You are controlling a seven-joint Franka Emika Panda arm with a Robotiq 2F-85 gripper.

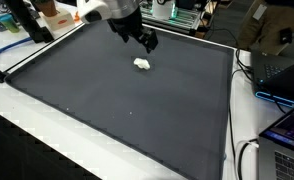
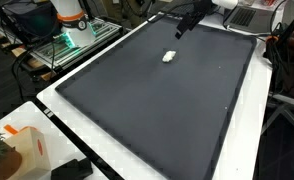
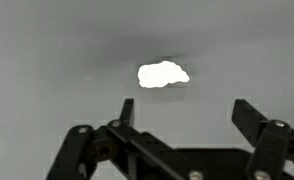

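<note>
Dark mat (image 1: pixel 117 110) covers nearly all of the white tabletop (image 1: pixel 27 130) in both exterior views, with cables and gear crowding the edges beyond it. On the mat you have a single small white lump (image 1: pixel 142 64), lying toward the end where the arm (image 1: pixel 107 8) comes in and well apart from every border. Your fingers (image 1: pixel 149 42) hang above the mat near the lump, on the arm's side of it, and clear of it. They are released, spread wide, with nothing between them. In the wrist view the lump (image 3: pixel 163 74) sits on bare mat ahead of the fingers (image 3: pixel 127 112), within the span of the two tips but closer to one than the other. It glares too bright there for you to tell what it is made of. In an exterior view the lump (image 2: pixel 169 56) shows the same gap to the fingers (image 2: pixel 180 30).
</note>
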